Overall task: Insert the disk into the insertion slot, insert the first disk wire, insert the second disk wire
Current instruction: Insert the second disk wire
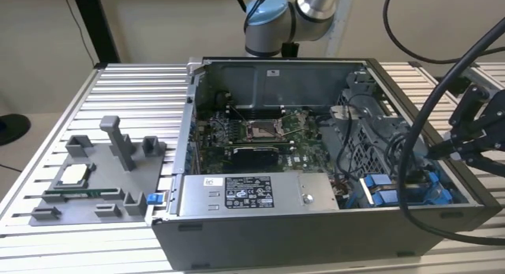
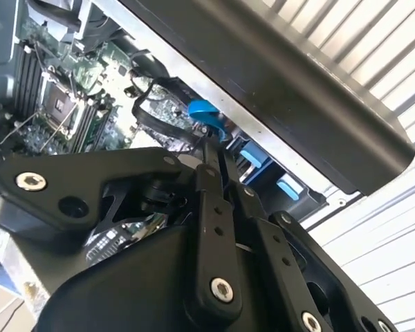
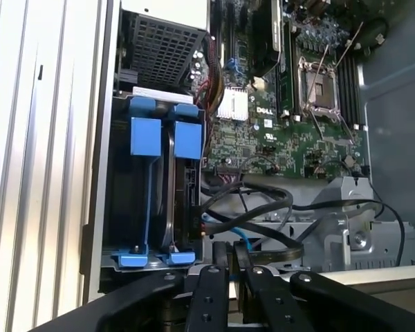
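Two blue carrier frames stand side by side in the insertion slot (image 3: pixel 105 207), the grey sheet-metal bay at the case's corner. The disk (image 3: pixel 185 181) sits dark between its blue rails, seated in the bay; in the exterior view it is the blue block (image 1: pixel 384 190) at the case's right front. My gripper (image 3: pixel 232 261) hovers just beside the bay over a bundle of black cables. Its fingers (image 2: pixel 209 181) are drawn close together, with a thin blue disk wire (image 3: pixel 244 238) running in between them. In the exterior view the gripper (image 1: pixel 453 151) hangs over the case's right wall.
The open case (image 1: pixel 316 238) holds the motherboard with a square CPU socket (image 1: pixel 262 129) and a labelled grey power-supply box (image 1: pixel 251 194). Black cable loops (image 3: pixel 263 200) lie by the bay. A grey parts fixture (image 1: pixel 103 179) stands on the slatted table at the exterior view's left.
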